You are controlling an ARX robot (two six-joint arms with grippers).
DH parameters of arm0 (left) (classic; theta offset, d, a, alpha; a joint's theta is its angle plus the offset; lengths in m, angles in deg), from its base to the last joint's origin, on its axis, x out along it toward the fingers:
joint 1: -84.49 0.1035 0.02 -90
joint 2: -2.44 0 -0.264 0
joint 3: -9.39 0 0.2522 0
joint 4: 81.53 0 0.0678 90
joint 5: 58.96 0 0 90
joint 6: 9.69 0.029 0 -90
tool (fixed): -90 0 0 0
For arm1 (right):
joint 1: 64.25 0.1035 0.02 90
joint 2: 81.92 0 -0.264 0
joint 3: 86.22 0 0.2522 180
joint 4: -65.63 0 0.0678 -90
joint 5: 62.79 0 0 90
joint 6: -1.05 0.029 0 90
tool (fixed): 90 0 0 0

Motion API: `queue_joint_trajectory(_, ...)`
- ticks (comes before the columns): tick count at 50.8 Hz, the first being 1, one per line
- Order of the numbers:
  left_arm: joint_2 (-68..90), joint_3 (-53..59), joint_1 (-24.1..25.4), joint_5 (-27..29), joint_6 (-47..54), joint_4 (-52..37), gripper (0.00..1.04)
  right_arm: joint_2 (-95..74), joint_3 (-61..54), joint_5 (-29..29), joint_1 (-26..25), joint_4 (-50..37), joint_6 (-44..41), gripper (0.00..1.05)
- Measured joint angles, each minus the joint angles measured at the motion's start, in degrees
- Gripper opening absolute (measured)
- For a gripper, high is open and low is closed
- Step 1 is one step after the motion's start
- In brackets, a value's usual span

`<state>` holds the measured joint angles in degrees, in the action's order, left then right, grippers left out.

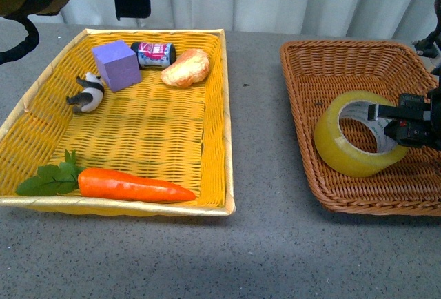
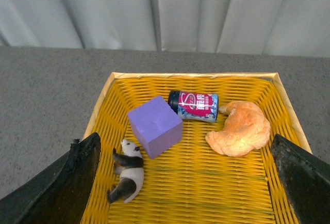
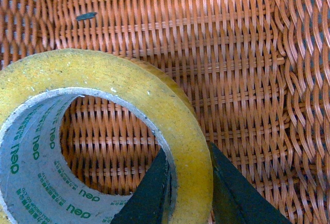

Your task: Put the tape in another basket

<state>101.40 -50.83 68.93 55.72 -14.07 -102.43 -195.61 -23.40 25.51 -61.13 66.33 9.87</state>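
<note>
Within the basket, the tape.

The right gripper pinches the tilted tape within the brown basket. Apart on the worktop, the yellow basket holds a carrot, panda, cube, can and croissant.

the bench between the two baskets is a bare strip, and the strip in front of them is bare too. in the brown basket the back half of the floor is free. the tilted tape and the right gripper, which pinches its wall, fill the front part. in the yellow basket the middle is open. a purple cube, can, croissant and panda crowd the back, and a carrot lies along the front wall.
</note>
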Motion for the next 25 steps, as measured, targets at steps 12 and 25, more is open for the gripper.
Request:
queue_joint_trajectory(12, -4.61, 2.56, -5.25, 3.76, -7.17, -1.38, 0.98, -1.7, 1.9, 0.33, -0.17, 0.94, 0.07, 0.22)
queue_joint_trajectory(25, -7.69, 4.15, -6.97, 11.65, -7.52, -0.66, 0.98, 5.05, -2.01, 2.93, -0.46, -6.6, 0.13, 0.68)
